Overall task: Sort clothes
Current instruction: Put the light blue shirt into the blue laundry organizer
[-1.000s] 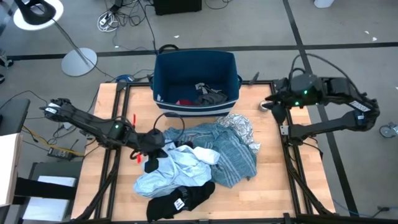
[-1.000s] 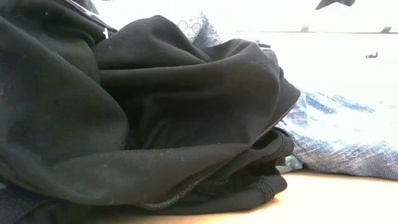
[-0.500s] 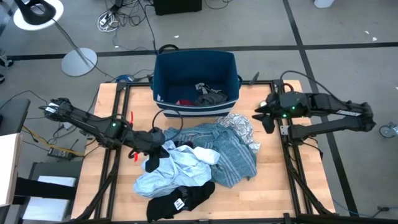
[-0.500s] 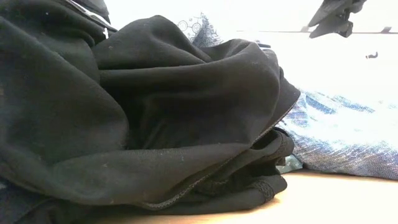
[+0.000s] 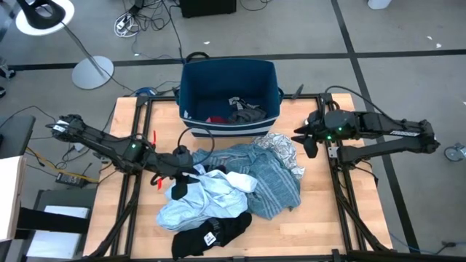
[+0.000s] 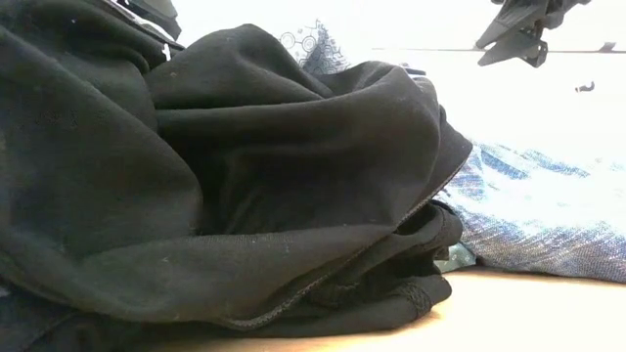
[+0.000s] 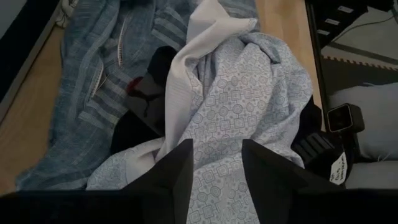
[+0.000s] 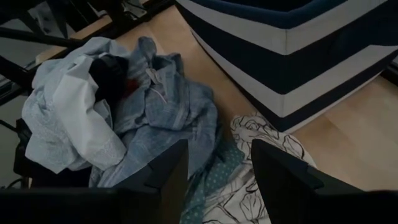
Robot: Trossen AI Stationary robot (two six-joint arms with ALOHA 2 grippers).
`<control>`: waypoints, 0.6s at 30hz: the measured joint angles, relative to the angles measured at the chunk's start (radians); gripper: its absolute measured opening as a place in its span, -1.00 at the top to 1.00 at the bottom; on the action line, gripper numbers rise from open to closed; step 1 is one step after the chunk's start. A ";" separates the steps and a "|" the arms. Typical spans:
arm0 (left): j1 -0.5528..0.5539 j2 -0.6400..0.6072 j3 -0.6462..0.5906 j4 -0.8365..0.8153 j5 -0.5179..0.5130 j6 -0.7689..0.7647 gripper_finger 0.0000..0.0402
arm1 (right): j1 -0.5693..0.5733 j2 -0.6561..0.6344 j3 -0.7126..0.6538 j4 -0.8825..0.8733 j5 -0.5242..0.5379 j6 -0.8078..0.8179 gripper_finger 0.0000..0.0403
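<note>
The clothes lie heaped at the table's middle: a light blue shirt, a teal striped cloth, a white-and-grey patterned cloth, and black pieces at the near edge. My left gripper stands open well above the shirt, with shirt fabric showing between its fingers. My right gripper hovers open at the heap's right side, beside the patterned cloth. A small red piece lies in the bin.
The dark blue bin stands at the table's far middle and holds the red piece and a dark cloth. Bare wood shows right of the heap. In the low view a black cloth fills most of the picture.
My left gripper has opened over the left part of the heap, and the shirt lies under it. My right gripper has gone toward the table's left edge and down, nearer the patterned cloth.
</note>
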 joint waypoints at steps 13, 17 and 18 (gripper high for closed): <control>-0.019 0.119 0.000 -0.080 0.009 0.005 0.40 | 0.082 0.001 0.000 0.000 0.021 0.039 0.12; -0.019 0.173 0.000 -0.098 0.058 0.014 0.41 | 0.101 0.001 0.000 0.000 0.044 0.051 0.12; -0.019 0.180 0.000 -0.103 0.061 0.000 0.44 | 0.105 0.001 0.000 0.000 0.049 0.051 0.12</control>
